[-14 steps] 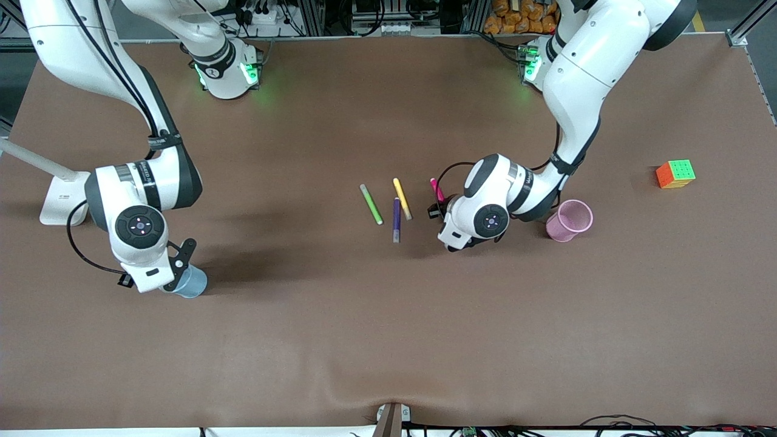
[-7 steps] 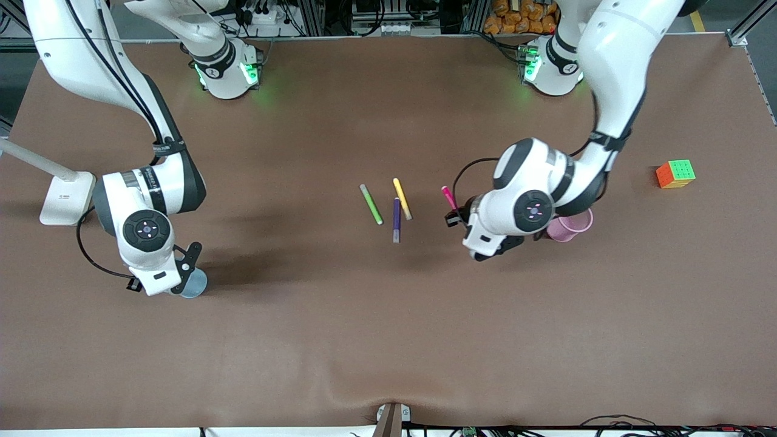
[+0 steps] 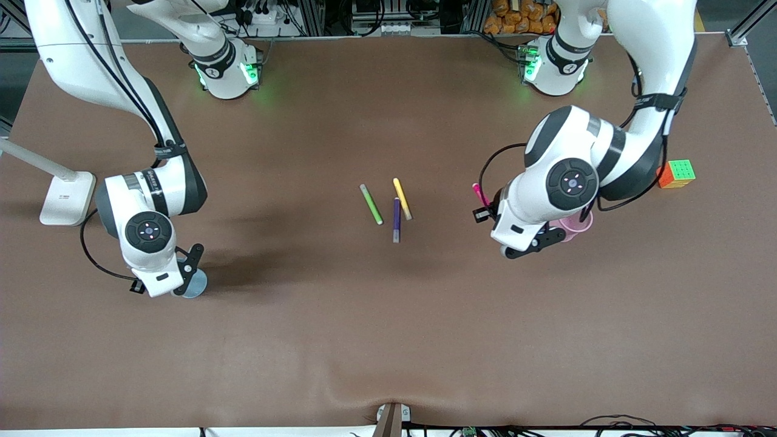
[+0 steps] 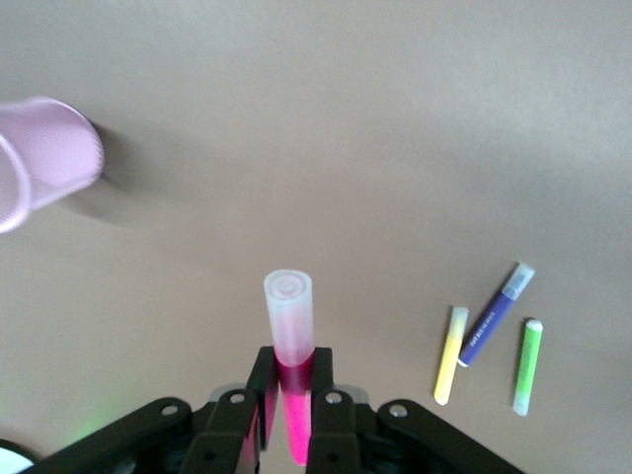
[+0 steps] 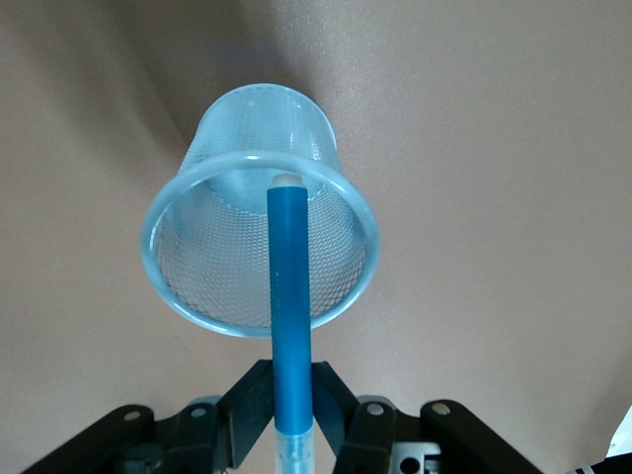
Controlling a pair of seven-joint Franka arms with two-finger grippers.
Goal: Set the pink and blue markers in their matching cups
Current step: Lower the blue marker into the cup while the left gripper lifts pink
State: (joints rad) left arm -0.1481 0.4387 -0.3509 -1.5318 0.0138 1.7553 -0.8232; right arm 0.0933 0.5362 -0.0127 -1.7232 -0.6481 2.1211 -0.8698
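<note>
- Since a second ago the left arm has swung away from the loose pens toward its own end of the table; the left gripper [image 4: 289, 415] now hangs just beside the pink cup [image 3: 576, 223], which its wrist partly hides in the front view.
- Pink marker [image 4: 290, 380] has travelled with it: jaws clamped on the magenta barrel, pale end pointing away from the gripper. The marker is not yet in the cup.
- The right arm has barely shifted, its wrist bent down over the blue cup [image 5: 259, 247].
- Right gripper [image 5: 292, 420]: jaws clamped on the blue marker [image 5: 290, 316], whose tip is inside the cup mouth.
- Green pen [image 3: 371, 204], yellow pen [image 3: 402, 198] and purple pen [image 3: 396, 220] are unmoved at mid-table.
- Colour cube [image 3: 678, 172] sits near the left arm's end.
</note>
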